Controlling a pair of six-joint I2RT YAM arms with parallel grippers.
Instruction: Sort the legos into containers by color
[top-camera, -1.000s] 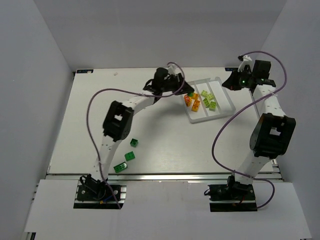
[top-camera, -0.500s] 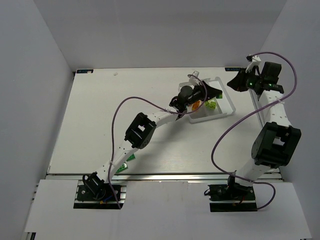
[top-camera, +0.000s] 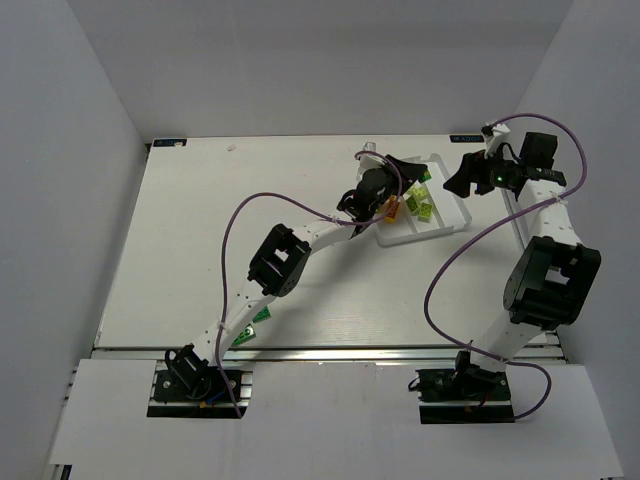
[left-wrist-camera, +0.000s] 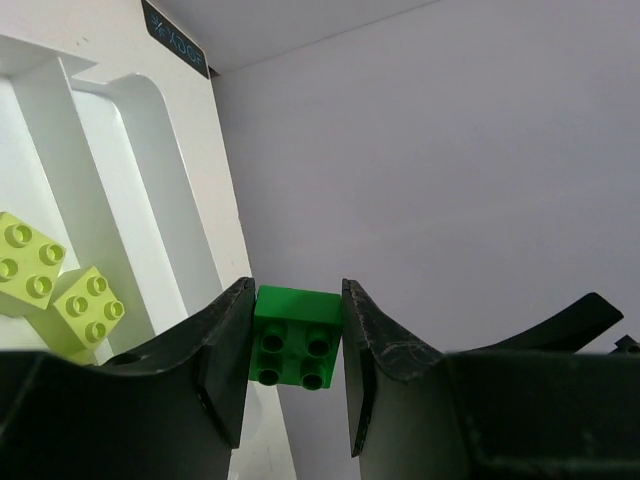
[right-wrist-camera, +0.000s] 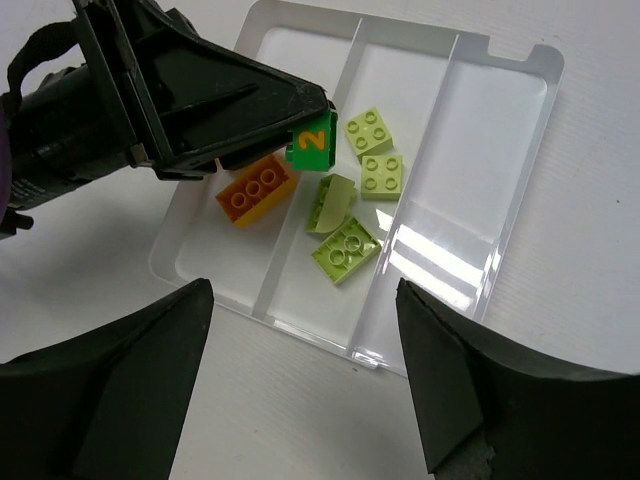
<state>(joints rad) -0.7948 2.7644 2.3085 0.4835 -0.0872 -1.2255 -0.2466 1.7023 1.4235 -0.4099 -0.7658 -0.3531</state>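
Green brick pinched in your left claw above white tray; your right claw spread wide over same tray.

A white worktop, walled in pale grey on three sides, carries a flat white tray at two o'clock. The tray sits slightly askew, its three long compartments running roughly toward twelve. At seven o'clock, close to the near edge, dark green legos lie on the bare surface, partly hidden beneath the left arm; their number cannot be told. Small dark labels mark the far edge at eleven and one o'clock.
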